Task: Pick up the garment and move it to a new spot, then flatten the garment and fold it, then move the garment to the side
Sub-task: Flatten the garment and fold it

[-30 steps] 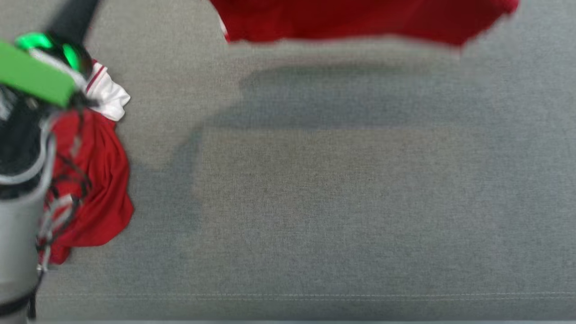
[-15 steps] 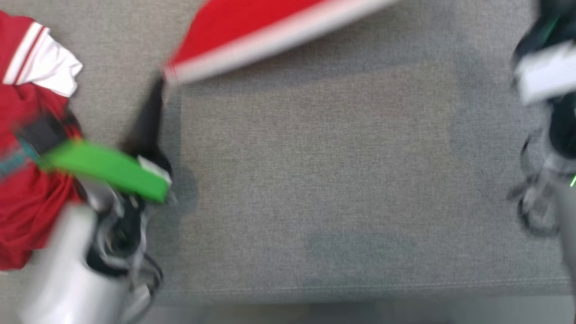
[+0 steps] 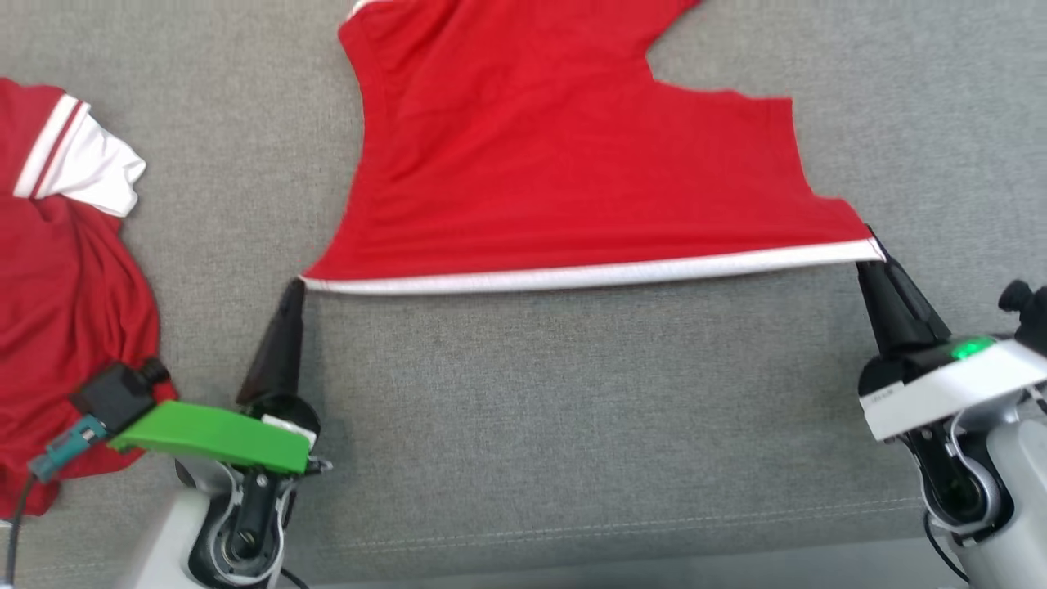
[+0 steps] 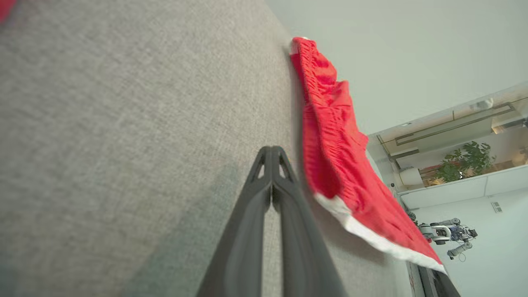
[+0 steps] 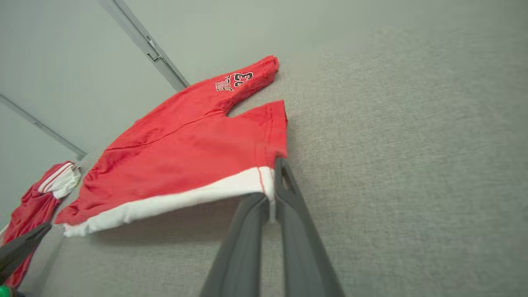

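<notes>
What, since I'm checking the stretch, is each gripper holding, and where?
The right gripper pinches the red garment by the corner of its white hem; left gripper is shut on nothing, beside the other corner.

The grey fabric-covered desk [image 3: 572,425] carries a red garment [image 3: 572,164], white-hemmed, spread across the far middle, and a bunched red-and-white garment [image 3: 65,286] at the left.

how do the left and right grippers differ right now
The right gripper pinches a corner of the white band on the red shorts; the left gripper is shut on nothing, its tip just beside the band's other corner. The left gripper's wrist has a green cover, the right gripper's a white cover. Both are shut and point toward the band.
</notes>
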